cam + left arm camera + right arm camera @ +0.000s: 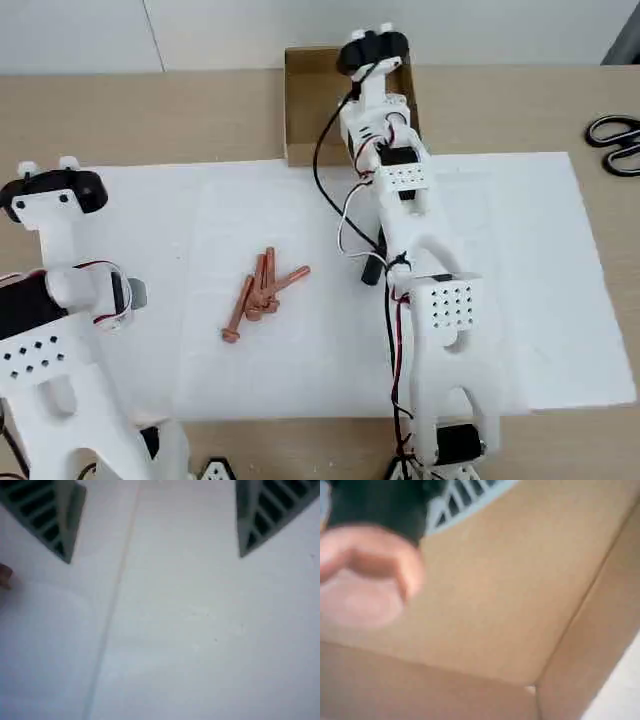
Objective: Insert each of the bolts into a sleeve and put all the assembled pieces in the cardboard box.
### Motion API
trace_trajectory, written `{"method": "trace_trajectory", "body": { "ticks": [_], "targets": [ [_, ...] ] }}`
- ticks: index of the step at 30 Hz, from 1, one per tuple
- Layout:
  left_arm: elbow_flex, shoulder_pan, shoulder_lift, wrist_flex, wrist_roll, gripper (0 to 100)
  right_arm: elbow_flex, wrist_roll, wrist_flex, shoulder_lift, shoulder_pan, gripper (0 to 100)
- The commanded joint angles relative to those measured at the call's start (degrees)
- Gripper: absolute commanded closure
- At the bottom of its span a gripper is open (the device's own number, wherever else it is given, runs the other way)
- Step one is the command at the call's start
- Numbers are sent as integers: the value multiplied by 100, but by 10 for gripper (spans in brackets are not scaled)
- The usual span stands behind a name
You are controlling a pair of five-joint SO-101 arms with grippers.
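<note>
My right gripper [374,52] hangs over the cardboard box [300,108] at 12 o'clock, clamped on a sleeved bolt [367,577]. My left gripper [154,555], at 9 o'clock, is spread wide above the white sheet [500,260]. Loose bolts [262,290] lie piled mid-sheet.

Bolts [262,292]: four piled; sleeve [375,505]: one; cardboard box [300,100]: one; scissors [615,143]: one.
</note>
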Motion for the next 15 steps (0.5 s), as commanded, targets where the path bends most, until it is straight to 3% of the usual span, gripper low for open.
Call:
{"method": "trace_trajectory", "body": {
  "ticks": [1, 4, 15],
  "targets": [
    [-31, -18, -44, -18, -18, 796, -536, 149, -127, -154, -4, 929],
    [-31, -18, -44, -18, -18, 796, -536, 158, -127, -171, -4, 889],
    [-31, -18, -44, -18, -18, 795, -747, 158, -127, -180, -4, 894]
  ]
}}
